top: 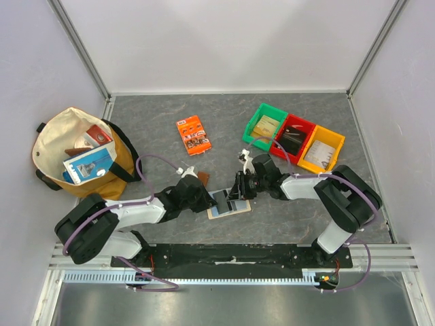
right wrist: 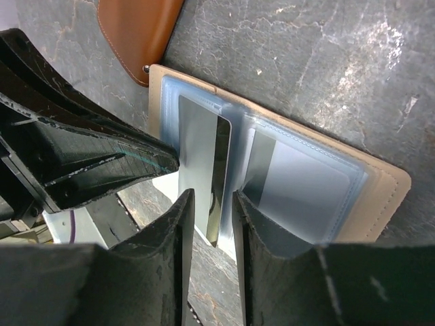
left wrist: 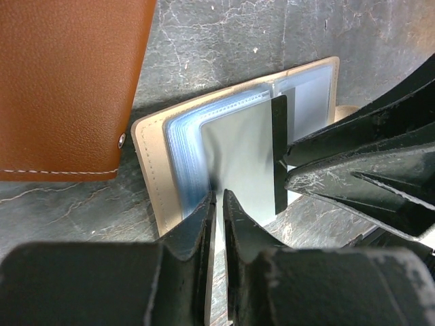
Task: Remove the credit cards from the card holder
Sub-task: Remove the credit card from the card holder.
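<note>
The card holder [top: 223, 210] lies open on the dark table [top: 306, 214]. The left gripper [left wrist: 219, 204], at its 9 o'clock, is squeezed onto its edge. The right gripper [right wrist: 213, 204], at 3 o'clock, has fingers [right wrist: 178, 234] by a grey credit card [right wrist: 200, 149], but I cannot tell if it squeezes.

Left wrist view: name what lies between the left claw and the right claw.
In the left wrist view a grey, black-striped plastic card lies between left claw and right claw, sticking from the open beige leather-look card holder.
</note>
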Motion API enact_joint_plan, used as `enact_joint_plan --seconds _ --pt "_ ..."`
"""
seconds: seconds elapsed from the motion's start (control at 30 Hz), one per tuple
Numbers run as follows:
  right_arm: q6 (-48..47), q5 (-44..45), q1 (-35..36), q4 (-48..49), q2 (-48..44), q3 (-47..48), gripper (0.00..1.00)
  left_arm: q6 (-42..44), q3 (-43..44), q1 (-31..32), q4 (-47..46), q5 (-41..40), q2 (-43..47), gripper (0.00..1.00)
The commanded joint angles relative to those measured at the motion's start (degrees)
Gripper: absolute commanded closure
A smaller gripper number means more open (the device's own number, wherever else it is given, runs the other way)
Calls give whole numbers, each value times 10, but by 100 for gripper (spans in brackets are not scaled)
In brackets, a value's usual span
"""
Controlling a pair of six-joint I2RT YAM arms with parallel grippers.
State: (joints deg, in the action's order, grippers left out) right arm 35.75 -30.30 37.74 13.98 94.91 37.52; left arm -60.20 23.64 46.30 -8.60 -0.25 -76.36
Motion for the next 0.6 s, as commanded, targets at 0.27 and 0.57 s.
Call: enact_joint_plan --seconds 0.27,0.57 --pt "20 -81 -9 113 32 -23 83 -7 -18 -3 16 0 -10 85" --pt "13 -91 -46 115 19 -46 100 -11 -29 -7 10 0 -11 85"
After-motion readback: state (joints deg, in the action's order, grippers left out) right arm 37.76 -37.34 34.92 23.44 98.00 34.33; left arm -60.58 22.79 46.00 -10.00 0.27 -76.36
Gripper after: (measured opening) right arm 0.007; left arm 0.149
